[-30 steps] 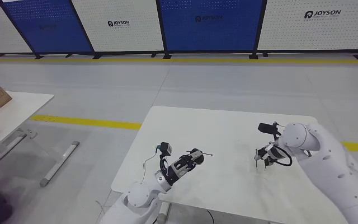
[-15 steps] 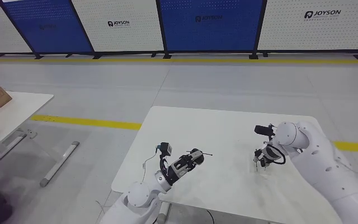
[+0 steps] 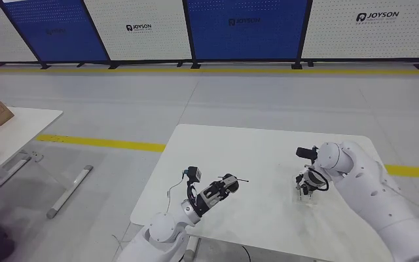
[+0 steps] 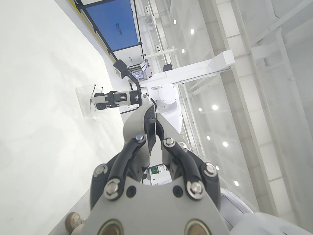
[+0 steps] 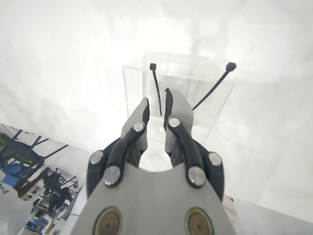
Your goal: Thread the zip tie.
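Right side of the top view: right gripper (image 5: 157,103) gapes around a zip tie (image 5: 156,86) standing in a clear box (image 5: 132,84) (second tie (image 5: 215,86) leaning beside); lower centre, left gripper (image 3: 229,183) clenched on a black strand (image 3: 241,179)

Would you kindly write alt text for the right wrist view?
The right claw, open, straddles a black zip tie standing head-up in a clear box on the white table. A second zip tie leans in the box beside it.
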Robot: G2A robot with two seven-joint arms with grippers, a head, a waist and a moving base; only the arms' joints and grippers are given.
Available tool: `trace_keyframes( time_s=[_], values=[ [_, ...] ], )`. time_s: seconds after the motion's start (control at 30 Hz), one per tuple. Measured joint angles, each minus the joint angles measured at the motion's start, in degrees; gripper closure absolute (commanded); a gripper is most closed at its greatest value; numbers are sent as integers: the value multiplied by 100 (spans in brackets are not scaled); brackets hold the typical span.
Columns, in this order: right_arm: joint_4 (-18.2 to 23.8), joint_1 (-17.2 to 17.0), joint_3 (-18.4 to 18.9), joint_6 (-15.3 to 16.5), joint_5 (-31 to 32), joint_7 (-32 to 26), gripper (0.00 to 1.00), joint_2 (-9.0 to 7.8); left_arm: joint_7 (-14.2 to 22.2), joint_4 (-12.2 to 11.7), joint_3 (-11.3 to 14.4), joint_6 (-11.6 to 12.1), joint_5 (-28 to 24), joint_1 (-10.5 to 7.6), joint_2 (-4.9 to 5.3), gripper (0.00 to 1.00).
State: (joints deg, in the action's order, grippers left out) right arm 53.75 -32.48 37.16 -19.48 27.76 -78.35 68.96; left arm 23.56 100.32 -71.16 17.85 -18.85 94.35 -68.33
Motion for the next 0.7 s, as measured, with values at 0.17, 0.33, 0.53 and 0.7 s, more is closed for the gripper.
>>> trace_keyframes(
  time_s=[0.17, 0.33, 0.53, 0.7],
  values=[
    [-181, 71, -63, 0, 52, -39, 81, 92, 0, 0, 0, 0, 0, 0, 0, 100],
    [-363, 134, -105, 0, 87, -28, 76, 179, 0, 0, 0, 0, 0, 0, 0, 100],
    [-556, 214, -175, 0, 117, -28, 80, 283, 0, 0, 0, 0, 0, 0, 0, 100],
    [-716, 277, -230, 26, 128, -2, 80, 366, 0, 0, 0, 0, 0, 0, 0, 100]
  ],
)
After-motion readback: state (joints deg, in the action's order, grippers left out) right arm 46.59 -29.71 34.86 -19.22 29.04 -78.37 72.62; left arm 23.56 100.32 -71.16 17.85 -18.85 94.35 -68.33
